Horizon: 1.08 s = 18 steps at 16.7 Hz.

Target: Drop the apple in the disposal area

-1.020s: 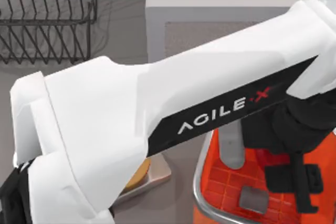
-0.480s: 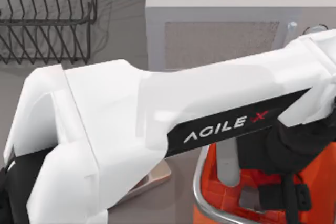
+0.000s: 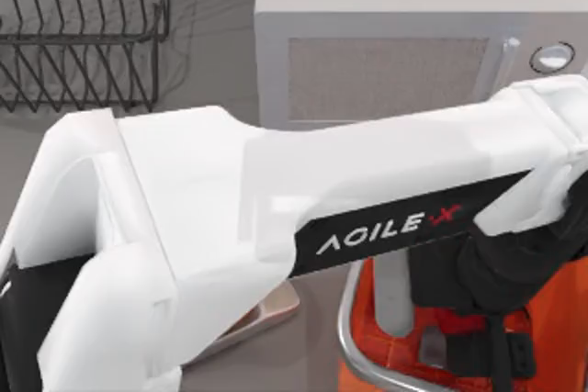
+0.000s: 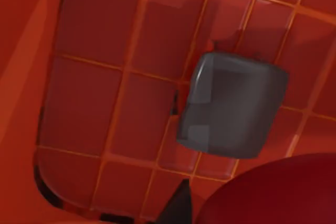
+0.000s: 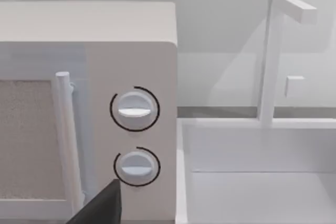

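Note:
The disposal area is the orange bin (image 3: 343, 337) with a silver rim at the front right of the table. Its gridded floor (image 4: 94, 103) and grey centre square (image 4: 231, 106) lie close below in the left wrist view. My left arm reaches across the table from the left. Its black left gripper (image 3: 478, 335) hangs inside the bin's outline, shut on the apple (image 4: 273, 192), a dark red round shape beside one dark finger (image 4: 177, 209). A red patch of the apple (image 3: 456, 321) shows under the gripper. A dark finger (image 5: 100, 205) of my right gripper faces the microwave.
A grey microwave (image 3: 386, 71) with two knobs (image 5: 134, 109) stands behind the bin. A black wire rack (image 3: 83, 25) sits at the back left. A metal tray (image 3: 271, 311) lies partly under my left arm. A white sink with a faucet (image 5: 268, 66) is beside the microwave.
My left arm has swung toward the table's front, uncovering the microwave's front and a knob. Its gripper has sunk lower over the bin with the apple.

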Each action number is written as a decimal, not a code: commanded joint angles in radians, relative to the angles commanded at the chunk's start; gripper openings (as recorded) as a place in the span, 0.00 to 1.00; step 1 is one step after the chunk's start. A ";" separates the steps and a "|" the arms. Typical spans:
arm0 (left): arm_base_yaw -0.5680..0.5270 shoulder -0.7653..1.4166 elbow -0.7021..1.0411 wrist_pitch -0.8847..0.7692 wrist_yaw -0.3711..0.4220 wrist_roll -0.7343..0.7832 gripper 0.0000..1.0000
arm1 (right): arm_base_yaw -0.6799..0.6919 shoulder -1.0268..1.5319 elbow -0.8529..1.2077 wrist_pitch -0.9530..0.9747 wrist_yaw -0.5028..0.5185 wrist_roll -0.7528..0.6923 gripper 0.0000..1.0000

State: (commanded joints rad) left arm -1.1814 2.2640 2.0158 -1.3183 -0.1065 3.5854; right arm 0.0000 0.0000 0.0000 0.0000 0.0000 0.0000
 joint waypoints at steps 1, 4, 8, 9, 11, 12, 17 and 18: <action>0.000 0.000 0.000 0.000 0.000 0.000 0.08 | 0.000 0.000 0.000 0.000 0.000 0.000 1.00; 0.000 0.000 0.000 0.000 0.000 0.000 0.30 | 0.000 0.000 0.000 0.000 0.000 0.000 1.00; 0.000 0.000 0.000 0.000 0.000 0.000 0.60 | 0.000 0.000 0.000 0.000 0.000 0.000 1.00; 0.000 0.000 0.000 0.000 0.000 0.000 0.68 | 0.000 0.000 0.000 0.000 0.000 0.000 1.00; 0.000 0.000 0.000 0.000 0.000 0.000 0.83 | 0.000 0.000 0.000 0.000 0.000 0.000 1.00; 0.000 0.000 0.000 0.000 0.000 0.000 0.90 | 0.000 0.000 0.000 0.000 0.000 0.000 1.00; 0.000 0.000 0.000 0.000 0.000 0.000 1.00 | 0.000 0.000 0.000 0.000 0.000 0.000 1.00; 0.000 0.000 0.000 0.000 0.000 0.000 1.00 | 0.000 0.000 0.000 0.000 0.000 0.000 1.00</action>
State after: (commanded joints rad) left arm -1.1814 2.2640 2.0158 -1.3183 -0.1065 3.5854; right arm 0.0000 0.0000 0.0000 0.0000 0.0000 0.0000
